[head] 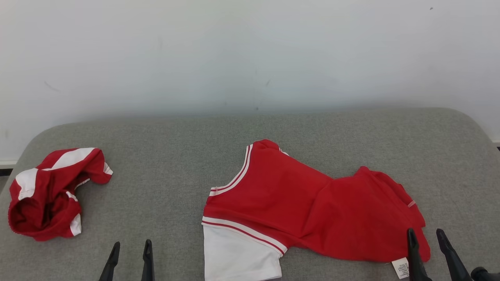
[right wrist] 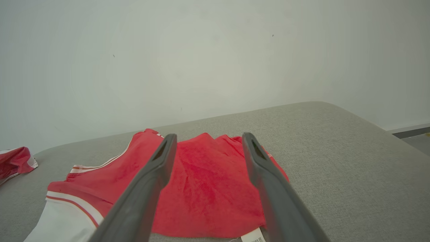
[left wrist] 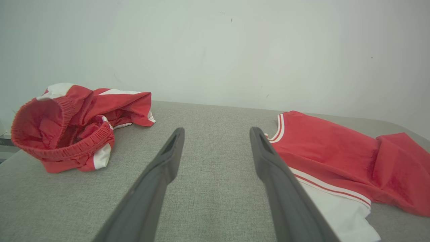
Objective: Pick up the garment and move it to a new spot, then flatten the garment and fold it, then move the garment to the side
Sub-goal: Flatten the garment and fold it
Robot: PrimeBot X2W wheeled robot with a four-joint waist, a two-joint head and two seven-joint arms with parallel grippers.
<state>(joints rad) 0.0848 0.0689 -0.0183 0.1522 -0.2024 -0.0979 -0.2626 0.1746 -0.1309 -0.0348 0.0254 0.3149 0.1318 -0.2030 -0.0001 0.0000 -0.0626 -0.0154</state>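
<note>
Both claws are released, fingers spread and empty. The right gripper [head: 425,231] sits at the hem of the red-and-white shirt [head: 297,203], which lies loosely spread on the grey cushion [head: 175,156] ahead of its fingers and reaches to just right of the left gripper [head: 131,242]. Crumpled red shorts [head: 50,195] lie ahead and left of the left gripper.

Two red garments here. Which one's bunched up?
The shorts on the left: heaped, with the elastic waistband gaping open. The shirt to their right lies mostly spread out, white sleeve toward the robot.
</note>
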